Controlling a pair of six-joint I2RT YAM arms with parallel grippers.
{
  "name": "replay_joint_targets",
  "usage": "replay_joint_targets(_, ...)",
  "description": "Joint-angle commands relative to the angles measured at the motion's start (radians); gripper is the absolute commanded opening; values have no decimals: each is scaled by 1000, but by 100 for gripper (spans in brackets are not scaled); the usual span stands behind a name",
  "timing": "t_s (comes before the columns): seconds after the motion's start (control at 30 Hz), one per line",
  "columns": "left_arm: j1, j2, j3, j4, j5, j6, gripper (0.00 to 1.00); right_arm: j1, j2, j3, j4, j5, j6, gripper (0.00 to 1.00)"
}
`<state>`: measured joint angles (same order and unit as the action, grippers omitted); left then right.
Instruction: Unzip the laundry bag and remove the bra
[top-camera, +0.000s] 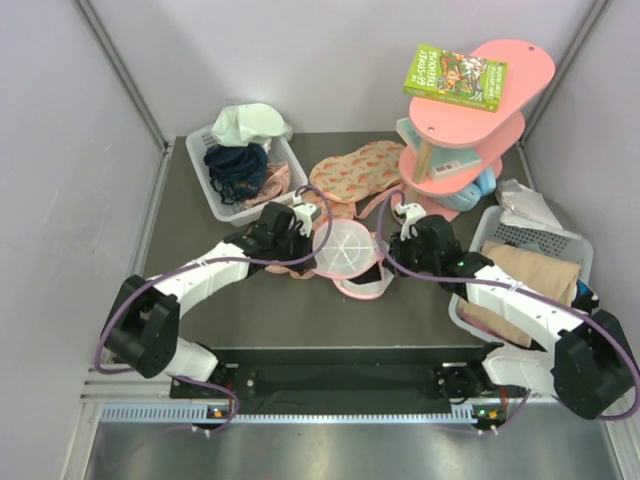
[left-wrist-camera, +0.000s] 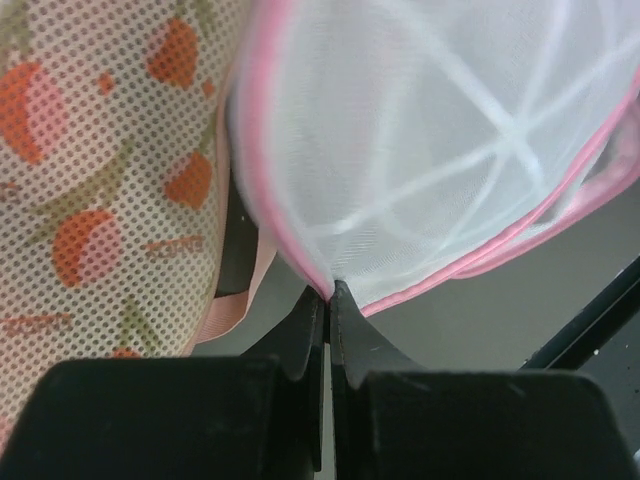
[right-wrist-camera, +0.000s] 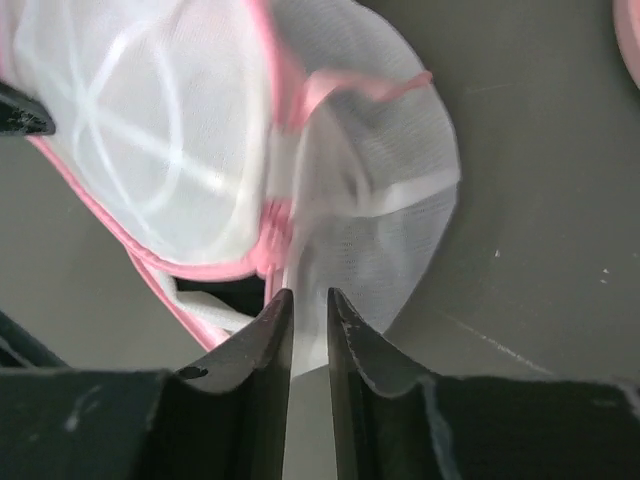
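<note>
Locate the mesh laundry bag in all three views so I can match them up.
Top external: laundry bag sits dead centre of the picture.
Left wrist: it fills the upper right; the left gripper pinches its pink edge.
Right wrist: upper left to centre, with the right gripper at its lower edge.
Shared landmark: the white ribs crossing on the dome.

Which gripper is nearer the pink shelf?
Right. The right gripper is at the right edge of the bag, just in front of the shelf; the left gripper is across the bag, farther away.
</note>
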<state>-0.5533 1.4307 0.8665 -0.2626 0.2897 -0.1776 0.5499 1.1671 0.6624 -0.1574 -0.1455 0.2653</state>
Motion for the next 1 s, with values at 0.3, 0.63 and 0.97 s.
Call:
replay_joint_targets(0.3,-45,-32,155,-30,34,-149,0,-53,-175,71,-152,113,3,81)
replay_joint_targets(0.63,-181,42,244,89,58,-281,5,-110,-290,121,-241,277,43,90)
replay_joint_targets(0.97,-346,241,348,212,55,-358,27,-137,-372,117,-246,319,71,92)
